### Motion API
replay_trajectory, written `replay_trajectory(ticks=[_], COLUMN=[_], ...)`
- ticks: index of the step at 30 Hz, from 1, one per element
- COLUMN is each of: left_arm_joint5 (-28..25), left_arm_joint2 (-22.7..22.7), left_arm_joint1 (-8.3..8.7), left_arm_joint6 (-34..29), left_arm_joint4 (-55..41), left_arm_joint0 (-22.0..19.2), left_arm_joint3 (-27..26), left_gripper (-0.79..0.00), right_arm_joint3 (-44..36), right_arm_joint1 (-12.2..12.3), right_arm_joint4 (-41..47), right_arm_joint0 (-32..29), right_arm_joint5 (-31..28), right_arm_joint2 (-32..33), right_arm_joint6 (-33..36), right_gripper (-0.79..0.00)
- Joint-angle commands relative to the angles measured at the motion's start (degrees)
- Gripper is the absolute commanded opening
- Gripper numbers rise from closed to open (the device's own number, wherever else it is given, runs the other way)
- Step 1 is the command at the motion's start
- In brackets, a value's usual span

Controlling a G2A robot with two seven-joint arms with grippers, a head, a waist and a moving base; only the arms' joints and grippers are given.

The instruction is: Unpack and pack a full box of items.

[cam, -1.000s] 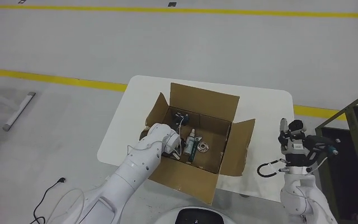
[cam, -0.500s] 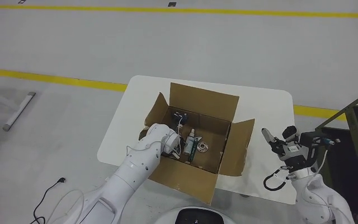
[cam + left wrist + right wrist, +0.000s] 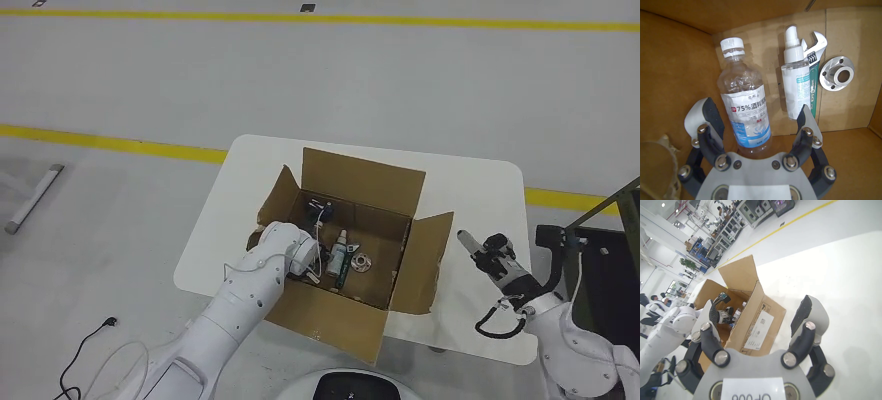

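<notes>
An open cardboard box [image 3: 345, 310] stands on the white table [image 3: 470, 190]. Inside it my left gripper [image 3: 755, 111] is open, its fingers on either side of a clear alcohol bottle [image 3: 745, 98] with a white cap, not touching it. Beside that bottle lie a small white spray bottle [image 3: 795, 79], a green-handled adjustable wrench [image 3: 814, 75] and a metal flange [image 3: 836, 73]. The spray bottle [image 3: 341, 255] and flange [image 3: 361, 264] also show from above. My right gripper [image 3: 478, 248] hangs open and empty over the table to the right of the box [image 3: 753, 317].
All of the box's flaps stand open, the right one [image 3: 425, 260] close to my right gripper. A torn, curved edge of the box's cardboard shows beside my left gripper. A dark cabinet [image 3: 610, 260] stands past the table's right edge.
My right arm has swung from the table's right edge toward the box, its gripper now pointing at the right flap. The left arm has stayed nearly still in the box.
</notes>
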Motion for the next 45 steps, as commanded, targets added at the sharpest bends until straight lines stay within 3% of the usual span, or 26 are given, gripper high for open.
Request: replay_trajectory(ticks=[1, 4, 6, 7, 11, 12, 13, 33, 45], left_arm_joint5=[-0.10, -0.37, -0.53, -0.57, -0.76, -0.82, -0.87, -2.45, -5.45], left_arm_joint2=[-0.22, -0.56, -0.77, -0.84, -1.36, -1.46, -1.52, -3.10, -4.58], left_arm_joint1=[0.02, 0.05, 0.06, 0.07, 0.09, 0.10, 0.10, 0.01, 0.05], left_arm_joint6=[0.07, 0.07, 0.12, 0.11, 0.00, -0.06, -0.08, -1.74, -3.53], left_arm_joint4=[0.12, 0.33, 0.47, 0.53, 0.61, 0.65, 0.69, 1.02, -2.28], left_arm_joint0=[0.11, 0.30, 0.38, 0.41, 0.59, 0.61, 0.63, 0.62, 1.29], left_arm_joint3=[-0.17, -0.44, -0.59, -0.62, -0.67, -0.68, -0.69, -3.07, -9.92], left_gripper=[0.000, 0.000, 0.000, 0.000, 0.000, 0.000, 0.000, 0.000, 0.000], right_arm_joint3=[-0.24, 0.06, 0.17, 0.24, 0.98, 1.20, 1.26, 3.04, 5.77], right_arm_joint1=[0.13, 0.29, 0.38, 0.40, 0.58, 0.59, 0.60, 1.72, 3.06], right_arm_joint4=[1.56, 2.20, 1.99, 2.01, 2.64, 3.27, 3.74, 16.94, 18.22], right_arm_joint0=[0.61, 1.29, 1.48, 1.50, 1.85, 1.87, 1.93, 2.95, 3.95], right_arm_joint5=[1.59, 3.74, 4.58, 4.81, 5.97, 6.39, 6.53, 9.57, 7.42], right_arm_joint2=[-0.47, -2.00, -2.91, -3.21, -4.29, -4.41, -4.44, 0.15, 4.75], right_arm_joint6=[3.01, 5.68, 6.55, 6.81, 8.01, 8.06, 8.12, 13.10, 16.80], right_gripper=[0.000, 0.000, -0.148, -0.320, -0.603, -0.745, -0.785, -0.785, -0.785])
